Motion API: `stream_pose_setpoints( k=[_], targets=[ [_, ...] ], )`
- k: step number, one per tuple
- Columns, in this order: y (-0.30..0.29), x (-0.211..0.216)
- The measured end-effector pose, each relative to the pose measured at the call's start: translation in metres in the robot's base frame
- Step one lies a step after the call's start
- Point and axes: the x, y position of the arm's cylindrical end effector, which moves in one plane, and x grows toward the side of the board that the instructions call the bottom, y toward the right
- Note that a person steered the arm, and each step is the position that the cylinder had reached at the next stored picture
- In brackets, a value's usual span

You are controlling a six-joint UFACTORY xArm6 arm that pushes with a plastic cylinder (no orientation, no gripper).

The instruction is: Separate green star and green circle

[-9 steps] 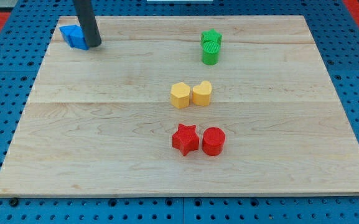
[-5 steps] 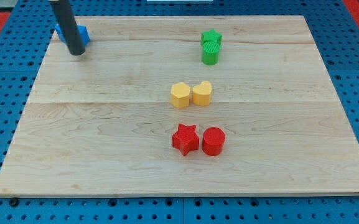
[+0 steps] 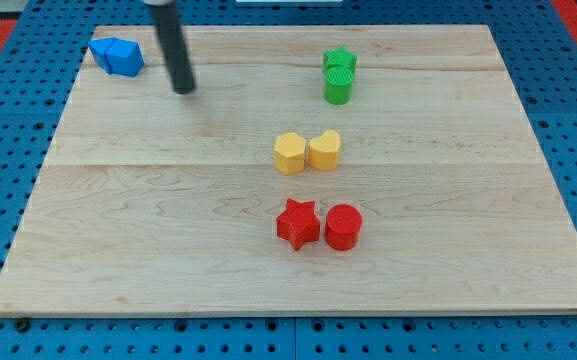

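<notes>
**Approach under way: the green pair not yet touched**

The table (image 3: 148,230) is a pale wooden board lying on a blue pegboard, and it carries four small groups of blocks. My rod comes down from the far edge of the view, and my tip (image 3: 184,90) rests on bare wood in the far left part of the table. There are no jaws on this arm, so nothing is gripped or held; the rod can only push.

The nearest group to my tip is the blue blocks (image 3: 117,56), just to its left at the far left corner; their shapes are hard to make out. Near the centre sit the yellow hexagon (image 3: 289,153) and the yellow heart (image 3: 325,150), touching. Closer to the near edge, the red star (image 3: 298,223) and the red circle (image 3: 344,227) stand side by side.

The task's pair is at the far right of centre: the green star (image 3: 340,61) sits on the far side and the green circle (image 3: 338,88) touches it on the near side. Both are well apart from my tip.

I judge this to be the approach step. The next move calls for travelling right to the seam between the two green blocks, then pushing one away without dragging the other or disturbing the yellow pair.
</notes>
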Motion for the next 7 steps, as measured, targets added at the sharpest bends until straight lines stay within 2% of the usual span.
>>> stream_pose_setpoints(
  k=[1,2,3,5,6,7],
  targets=[
    [0.101,0.027],
    [0.205,0.036],
    [0.278,0.016],
    [0.225,-0.012],
    [0.150,-0.037],
    [0.068,-0.045]
  ],
)
